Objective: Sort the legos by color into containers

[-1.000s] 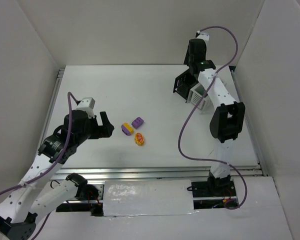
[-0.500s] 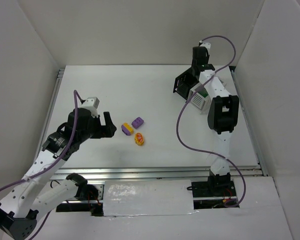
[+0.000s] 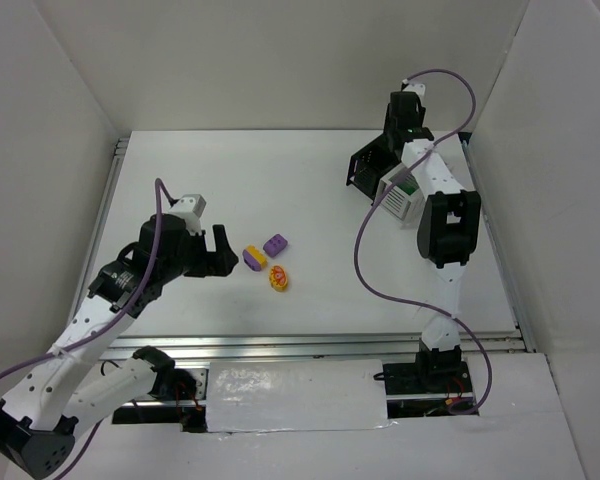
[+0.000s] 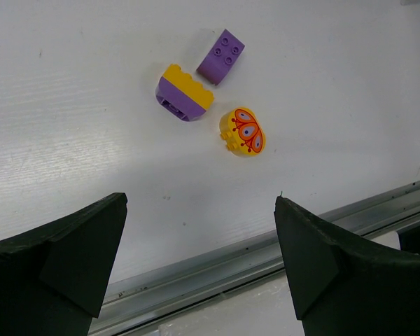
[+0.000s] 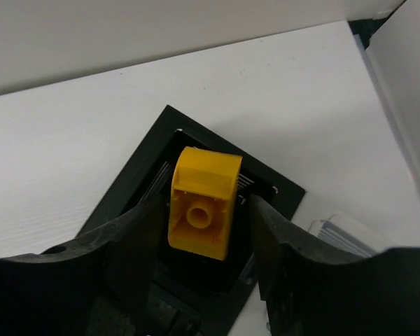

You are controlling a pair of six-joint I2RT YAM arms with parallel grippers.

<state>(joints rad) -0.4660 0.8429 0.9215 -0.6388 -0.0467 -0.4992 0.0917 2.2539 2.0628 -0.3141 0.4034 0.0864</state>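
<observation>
In the right wrist view a yellow lego [image 5: 203, 203] sits between the fingers of my right gripper [image 5: 208, 210], underside toward the camera, directly over the black container [image 5: 122, 206]. The jaws stand slightly open, with a gap between the brick and the right finger [image 5: 280, 238]. The white container [image 3: 400, 197] stands beside the black one [image 3: 363, 170]. Three legos lie mid-table: a purple one [image 4: 221, 56], a yellow-purple one [image 4: 184, 92] and a red-yellow oval [image 4: 243, 131]. My left gripper [image 4: 199, 201] hangs wide open and empty, just left of them [image 3: 220, 250].
An aluminium rail [image 4: 266, 245] runs along the table's near edge below the left gripper. White walls close in the table at the back and sides. The right arm's purple cable [image 3: 365, 270] loops over the table to the right of the loose bricks.
The left arm has moved right, closer to the three loose bricks, still open. The right wrist has shifted a little over the bins.
</observation>
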